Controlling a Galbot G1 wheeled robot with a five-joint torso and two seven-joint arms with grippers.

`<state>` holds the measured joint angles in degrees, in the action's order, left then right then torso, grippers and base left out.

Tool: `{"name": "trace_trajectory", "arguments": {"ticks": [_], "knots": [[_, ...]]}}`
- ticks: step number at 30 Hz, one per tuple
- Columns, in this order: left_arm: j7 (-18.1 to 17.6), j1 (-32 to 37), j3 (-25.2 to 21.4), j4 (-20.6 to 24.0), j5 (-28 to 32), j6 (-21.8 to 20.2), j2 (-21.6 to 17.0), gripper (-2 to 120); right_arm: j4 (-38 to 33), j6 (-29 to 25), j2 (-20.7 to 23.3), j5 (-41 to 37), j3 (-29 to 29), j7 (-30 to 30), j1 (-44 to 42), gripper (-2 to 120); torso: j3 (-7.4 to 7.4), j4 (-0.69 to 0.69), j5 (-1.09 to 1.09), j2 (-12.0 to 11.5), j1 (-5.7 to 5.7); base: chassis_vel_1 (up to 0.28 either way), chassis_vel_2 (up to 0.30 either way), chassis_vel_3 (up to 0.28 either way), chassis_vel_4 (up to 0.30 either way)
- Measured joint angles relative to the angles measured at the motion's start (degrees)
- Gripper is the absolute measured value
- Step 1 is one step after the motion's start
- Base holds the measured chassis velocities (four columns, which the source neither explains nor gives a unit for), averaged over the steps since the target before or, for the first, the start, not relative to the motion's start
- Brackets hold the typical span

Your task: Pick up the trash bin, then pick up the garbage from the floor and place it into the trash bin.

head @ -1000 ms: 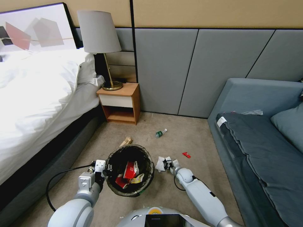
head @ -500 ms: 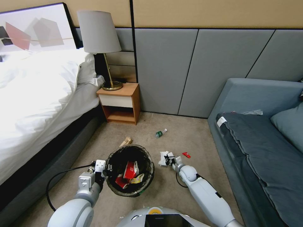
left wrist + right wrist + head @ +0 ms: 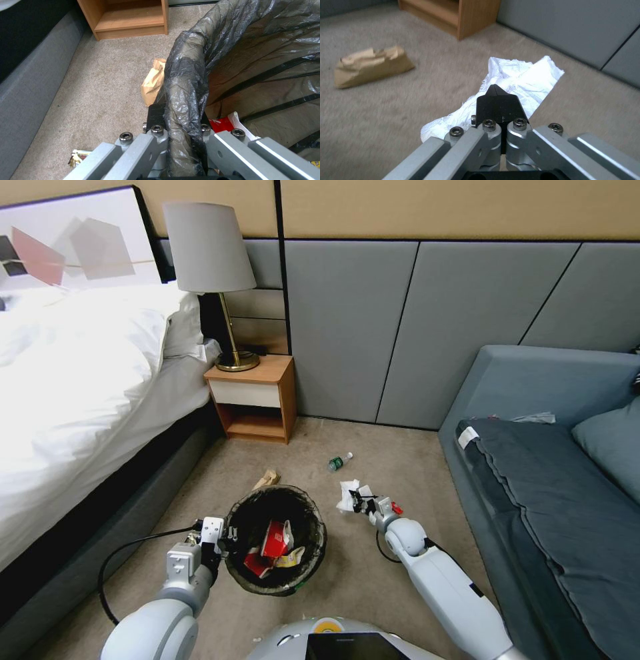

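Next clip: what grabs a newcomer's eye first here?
The trash bin, dark-lined and already holding red and yellow wrappers, sits low in the middle with the left claw clamped on its rim. Just right of it, the right claw is shut on a white paper wad. A small green-labelled bottle lies on the carpet beyond.

1. We can read no text, brand, number or sign anywhere in these views.
2. The small clear plastic bottle with a green label [image 3: 340,462] on the carpet is too small for us to make out any lettering on its label.
3. The crumpled red-and-white wrappers [image 3: 275,541] inside the round black plastic trash bin lined with a dark bag [image 3: 240,510] show white marks on red, but we cannot read them as words.
4. The white tag [image 3: 468,437] on the dark sofa cushion shows us no legible print.
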<state>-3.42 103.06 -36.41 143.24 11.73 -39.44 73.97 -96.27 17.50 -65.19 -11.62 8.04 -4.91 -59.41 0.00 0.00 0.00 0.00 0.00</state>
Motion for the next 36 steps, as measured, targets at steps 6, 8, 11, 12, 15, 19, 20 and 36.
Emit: {"name": "trace_trajectory", "arguments": {"ticks": [6, 8, 11, 12, 15, 19, 20, 36], "knots": [[0.2, -0.7, 0.1, 0.0, 0.0, 0.0, -0.2, 1, -4.3, 0.2, 2.2, -1.4, 0.5, 0.6, 0.9, 0, 0.00, 0.00, 0.00, 0.0, 0.00, 0.000, 0.000, 0.000, 0.000], [0.2, -0.8, 0.2, 0.0, 0.2, 0.0, -0.3, 1, -6.9, 0.8, 3.3, -2.8, 0.6, 1.1, 1.2, 0, 0.00, 0.00, 0.01, 0.0, 0.00, 0.000, 0.000, 0.000, 0.000], [0.2, -0.9, 0.2, 0.0, 0.4, 0.0, -0.4, 1, -8.0, 1.2, 4.0, -3.6, 0.7, 1.3, 1.4, 0, 0.00, 0.00, 0.00, 0.0, 0.00, 0.000, 0.000, 0.000, 0.000], [0.2, -1.0, 0.4, 0.0, 0.8, 0.0, -0.5, 1, -9.9, 1.7, 4.9, -4.9, 0.8, 1.7, 1.8, 0, 0.00, 0.00, 0.01, 0.0, 0.00, 0.000, 0.000, 0.000, 0.000], [0.2, -1.1, 0.5, 0.0, 0.9, -0.1, -0.5, 1, -11.5, 2.1, 5.5, -6.2, 0.9, 2.4, 2.2, 0, 0.00, 0.00, 0.00, 0.0, 0.00, 0.000, 0.000, 0.000, 0.000], [0.2, -1.1, 0.9, 0.0, 0.9, -0.1, -0.5, 1, -14.2, 3.0, 6.5, -8.7, 1.1, 3.7, 3.0, 0, 0.00, 0.00, 0.00, 0.0, 0.00, 0.000, 0.000, 0.000, 0.000], [0.2, -1.1, 1.0, 0.0, 1.0, -0.1, -0.6, 1, -15.6, 3.4, 7.1, -9.9, 1.2, 4.0, 3.6, 0, 0.00, 0.00, 0.01, 0.0, 0.00, 0.000, 0.000, 0.000, 0.000], [0.2, -3.1, 2.0, -0.4, 1.3, -0.2, -0.6, 1, -26.4, 6.4, 9.7, -17.2, 0.8, 6.4, 7.8, 0, 0.00, -0.01, 0.00, 0.0, 0.00, 0.000, 0.000, 0.000, 0.000]]}}
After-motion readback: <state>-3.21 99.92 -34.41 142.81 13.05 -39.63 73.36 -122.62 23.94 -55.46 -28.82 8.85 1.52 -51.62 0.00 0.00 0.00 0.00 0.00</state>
